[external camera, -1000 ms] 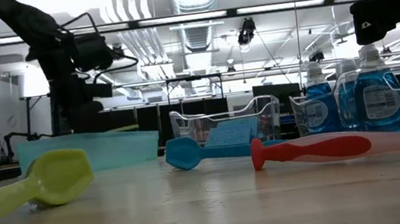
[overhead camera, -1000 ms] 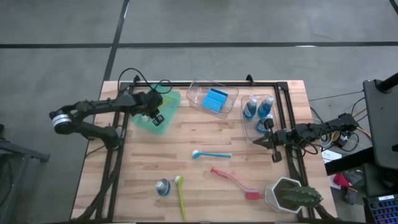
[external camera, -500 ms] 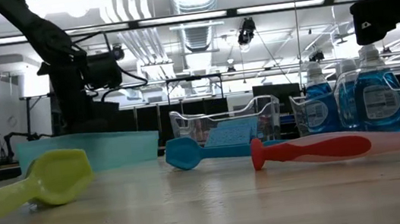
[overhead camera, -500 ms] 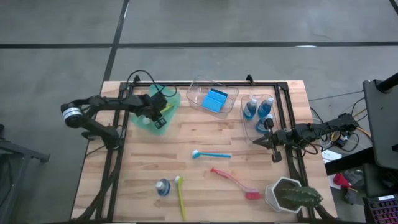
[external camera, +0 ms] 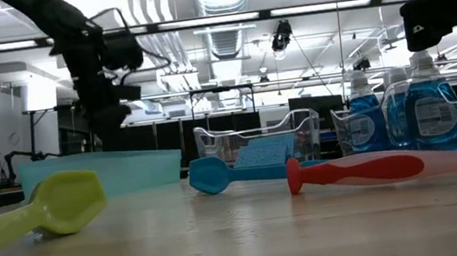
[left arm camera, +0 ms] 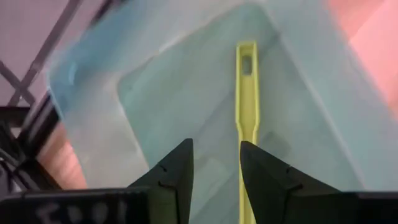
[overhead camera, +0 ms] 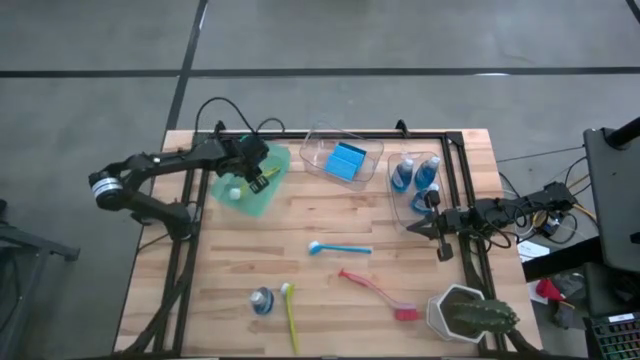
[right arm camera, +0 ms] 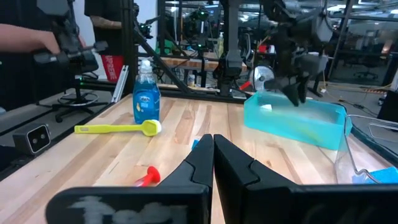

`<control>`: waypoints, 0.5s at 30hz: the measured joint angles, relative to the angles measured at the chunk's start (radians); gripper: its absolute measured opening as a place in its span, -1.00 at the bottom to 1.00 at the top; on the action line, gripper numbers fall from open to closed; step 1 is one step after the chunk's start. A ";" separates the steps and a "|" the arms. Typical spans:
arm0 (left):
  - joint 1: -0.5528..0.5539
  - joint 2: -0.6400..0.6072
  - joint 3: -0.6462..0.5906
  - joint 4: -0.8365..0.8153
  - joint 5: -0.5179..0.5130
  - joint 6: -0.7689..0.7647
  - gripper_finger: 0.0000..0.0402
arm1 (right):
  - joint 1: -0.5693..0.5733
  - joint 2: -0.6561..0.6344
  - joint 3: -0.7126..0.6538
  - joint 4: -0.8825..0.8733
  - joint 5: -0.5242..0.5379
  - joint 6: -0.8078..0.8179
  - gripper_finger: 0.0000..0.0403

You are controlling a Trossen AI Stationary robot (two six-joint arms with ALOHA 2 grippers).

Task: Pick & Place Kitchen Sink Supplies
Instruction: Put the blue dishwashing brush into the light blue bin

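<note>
Left gripper [left arm camera: 214, 163] over green bin [overhead camera: 262, 198], jaws slightly parted, gripping nothing. Yellow-green brush [left arm camera: 247, 118] lies in bin just beyond fingertips, beside one finger.

Risks:
- finger catches handle on lift, flicks brush out over rim
- arm clips bin wall, shoves bin

Right gripper [right arm camera: 213, 155] shut, empty, parked beside bottle bin [overhead camera: 412, 205].

Ahead of it on table: blue brush [overhead camera: 340, 248], red brush [overhead camera: 378, 292], second yellow-green brush [overhead camera: 290, 315], bottle [overhead camera: 263, 300]. Bottle tips easily if nudged.
</note>
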 joint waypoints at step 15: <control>-0.186 -0.089 0.066 0.166 0.356 -0.014 -0.36 | 0.000 0.000 0.000 0.000 0.000 0.000 -0.96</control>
